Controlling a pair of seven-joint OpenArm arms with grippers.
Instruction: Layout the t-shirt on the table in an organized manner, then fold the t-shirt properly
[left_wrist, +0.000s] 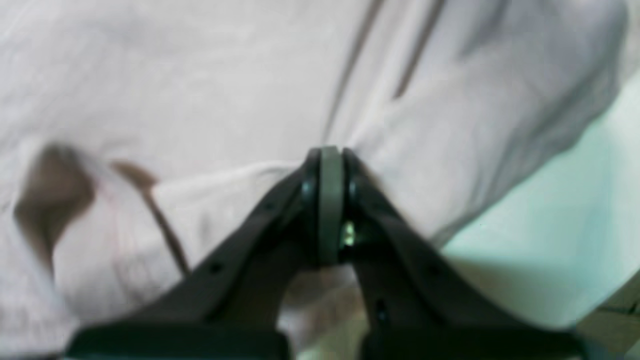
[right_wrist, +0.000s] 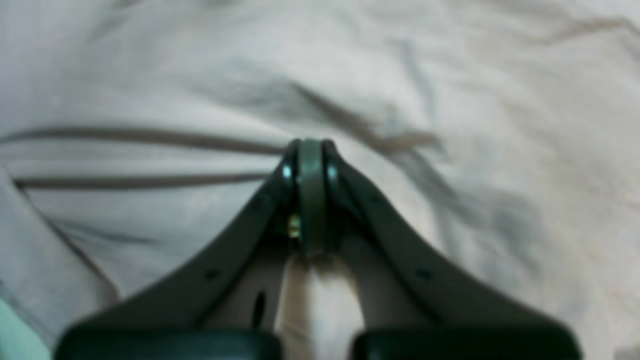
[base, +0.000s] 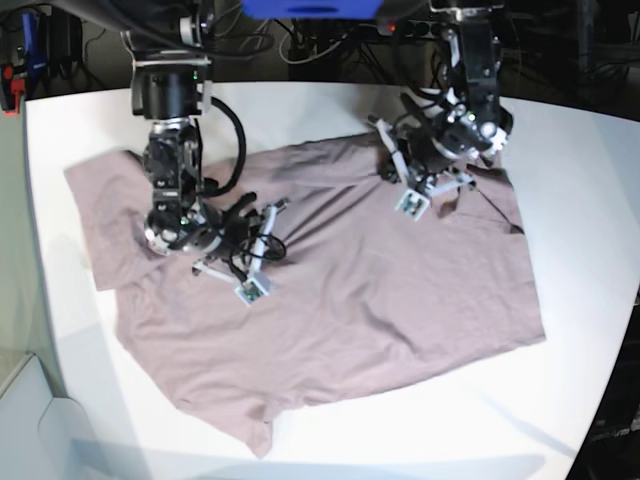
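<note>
Both grippers, left (left_wrist: 330, 165) and right (right_wrist: 311, 160), pinch t-shirt (base: 350, 290) fabric; it's spread but rumpled on the table (base: 580, 170), folding not begun.

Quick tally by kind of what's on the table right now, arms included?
T-shirt: 1, mauve-pink, spread on the white table
Robot arms: 2, left gripper and right gripper, both with jaws shut on the shirt fabric
Total: 3

Bare table (base: 580, 180) all round the t-shirt (base: 350, 300), widest at the near and right edges; cable clutter (base: 330, 30) crowds the far side.
</note>
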